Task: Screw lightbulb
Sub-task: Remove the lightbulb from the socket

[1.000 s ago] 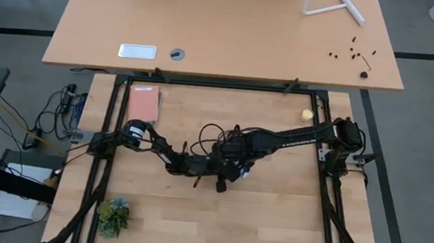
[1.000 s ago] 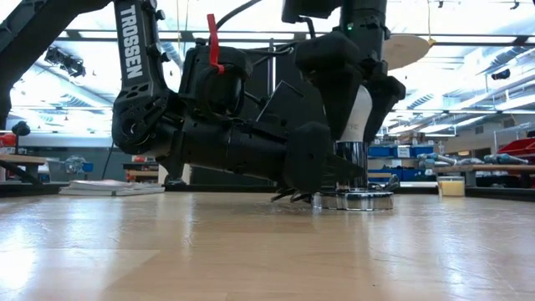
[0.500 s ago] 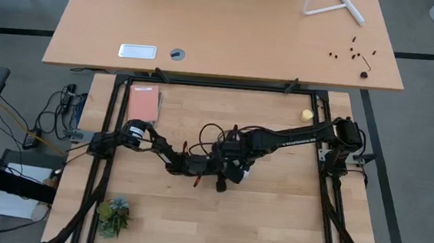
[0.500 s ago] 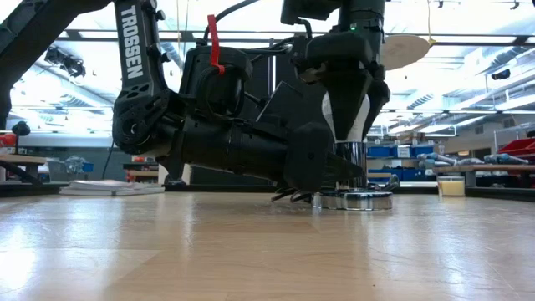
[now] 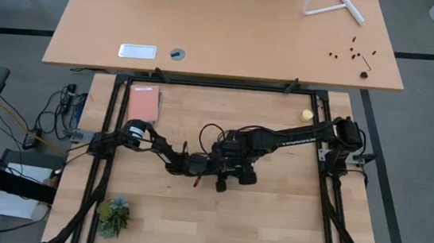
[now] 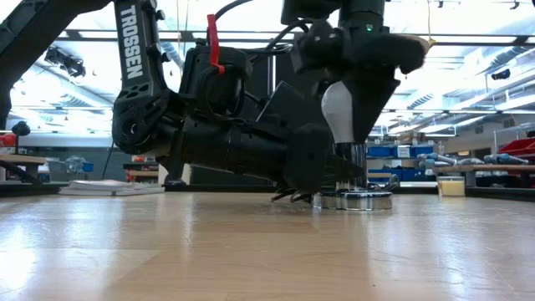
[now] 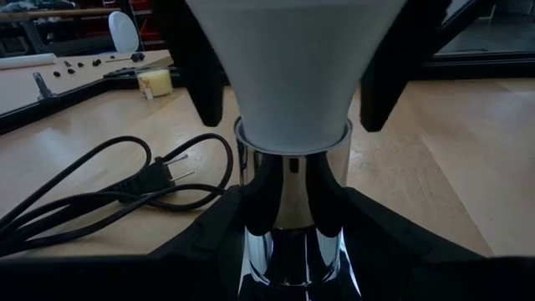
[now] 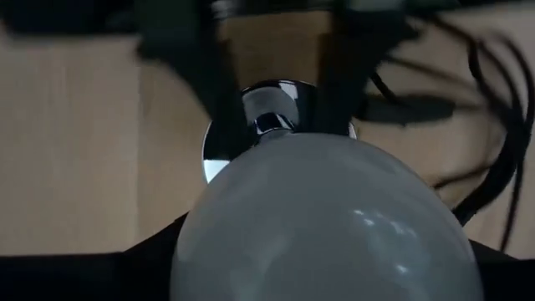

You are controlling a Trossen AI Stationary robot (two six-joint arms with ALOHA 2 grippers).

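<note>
lightbulb (image 6: 338, 113) upright, between right pincer (image 6: 355, 104) fingers

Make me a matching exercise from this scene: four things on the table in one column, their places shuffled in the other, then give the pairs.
Things:
1. lightbulb
2. yellow candle
3. black plug
4. green plant

Places:
A. at the right edge of the table
B. at a corner on the table's left side
C. standing upright in the top of the silver socket
D. lying flat on the wood beside the socket, with its cord in loops

Pairs: 1-C, 2-A, 3-D, 4-B
</note>
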